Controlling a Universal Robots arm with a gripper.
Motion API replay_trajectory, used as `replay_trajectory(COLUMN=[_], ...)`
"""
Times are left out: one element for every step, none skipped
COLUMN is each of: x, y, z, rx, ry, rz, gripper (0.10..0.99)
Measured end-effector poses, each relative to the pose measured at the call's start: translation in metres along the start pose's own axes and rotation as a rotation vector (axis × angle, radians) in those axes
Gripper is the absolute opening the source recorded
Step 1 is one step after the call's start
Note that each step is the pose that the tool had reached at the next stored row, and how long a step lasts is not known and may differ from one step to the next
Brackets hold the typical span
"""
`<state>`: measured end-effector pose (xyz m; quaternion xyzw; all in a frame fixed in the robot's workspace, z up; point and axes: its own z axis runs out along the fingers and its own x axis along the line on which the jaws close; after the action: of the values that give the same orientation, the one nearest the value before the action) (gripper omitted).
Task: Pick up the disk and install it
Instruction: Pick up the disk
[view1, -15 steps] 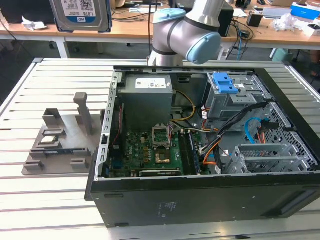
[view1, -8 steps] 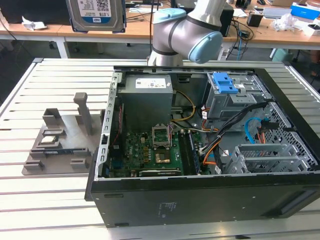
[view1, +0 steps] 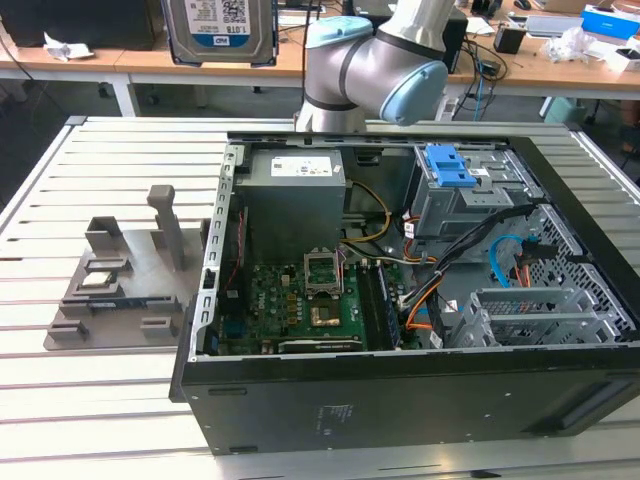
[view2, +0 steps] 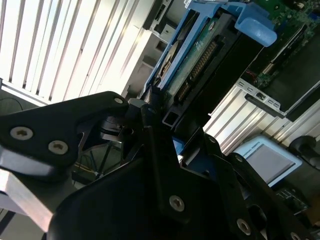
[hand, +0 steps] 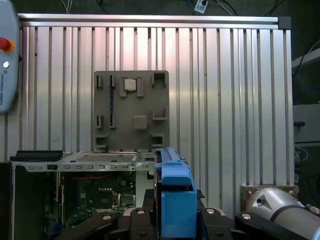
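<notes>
Holding the disk (view1: 218, 30) up in the air, clear of the open computer case (view1: 400, 400) and past its far side in the exterior view, label facing out. Fingers (view2: 151, 130) clenched on one end of it, between the blue carrier rails (view2: 176, 52). Arm (view1: 370, 65) stands behind the case. Grey stand (view1: 120, 280) sits just beside the case on the slatted surface (view1: 60, 420).

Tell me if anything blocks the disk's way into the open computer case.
Nothing visible does: the gripper holds the disk in the air, and the computer case lies with its open side up.
</notes>
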<state>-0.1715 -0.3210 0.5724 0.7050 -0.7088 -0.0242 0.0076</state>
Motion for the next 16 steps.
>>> replay_trajectory(x=[0.0, 0.0, -0.0001, -0.0001, -0.0001, -0.0001, -0.0002, -0.0002, -0.0002, -0.0002, -0.0003, -0.0003, -0.0003, -0.0003, -0.0004, -0.0004], y=[-0.0023, -0.0082, -0.0149, -0.0202, -0.0233, -0.0264, -0.0314, -0.0342, -0.0366, -0.044, -0.0488, -0.0517, -0.0552, -0.0581, -0.0617, -0.0674], z=[-0.0001, -0.0004, -0.0007, -0.0009, -0.001, -0.0012, -0.0014, -0.0015, -0.0016, -0.0019, -0.0022, -0.0023, -0.0025, -0.0026, -0.0028, -0.003], rx=[0.0, 0.0, 0.0, 0.0, 0.0, 0.0, 0.0, 0.0, 0.0, 0.0, 0.0, 0.0, 0.0, 0.0, 0.0, 0.0], ry=[0.0, 0.0, 0.0, 0.0, 0.0, 0.0, -0.0001, 0.0, -0.0001, -0.0001, -0.0001, 0.0, 0.0, 0.0, 0.0, 0.0], rz=[0.0, 0.0, 0.0, 0.0, 0.0, 0.0, 0.0, 0.0, 0.0, 0.0, 0.0, 0.0, 0.0, 0.0, 0.0, 0.0], gripper=[0.369, 0.369, 0.369, 0.369, 0.369, 0.369, 0.369, 0.369, 0.369, 0.369, 0.369, 0.369, 0.369, 0.369, 0.369, 0.369])
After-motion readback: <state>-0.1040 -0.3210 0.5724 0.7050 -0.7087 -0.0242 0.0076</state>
